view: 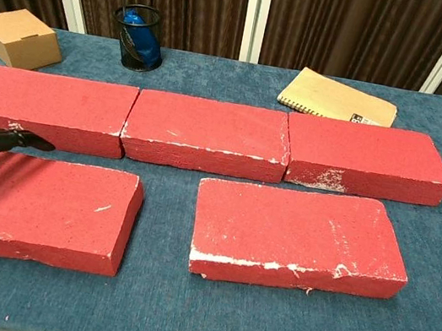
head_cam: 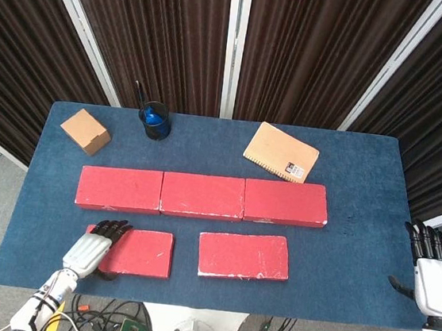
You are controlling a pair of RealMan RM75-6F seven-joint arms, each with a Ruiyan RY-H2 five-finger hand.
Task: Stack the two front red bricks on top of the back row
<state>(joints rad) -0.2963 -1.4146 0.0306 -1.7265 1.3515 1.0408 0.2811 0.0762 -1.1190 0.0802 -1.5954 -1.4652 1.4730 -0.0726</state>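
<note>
Lab: dark curtains (head_cam: 314, 48), blue-clothed table (head_cam: 357, 229), loose floor cables (head_cam: 108, 312).

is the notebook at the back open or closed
Closed: the notebook lies flat on the blue table with only its tan cover showing.

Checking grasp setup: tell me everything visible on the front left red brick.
The front left red brick is a flat rectangular slab, rough red surface with white chipped edges, lying flat on the blue tablecloth in front of the back row, apart from the front right brick. The left hand is over its left end, fingers extended, thumb at the near edge; a grip is not evident.
</note>
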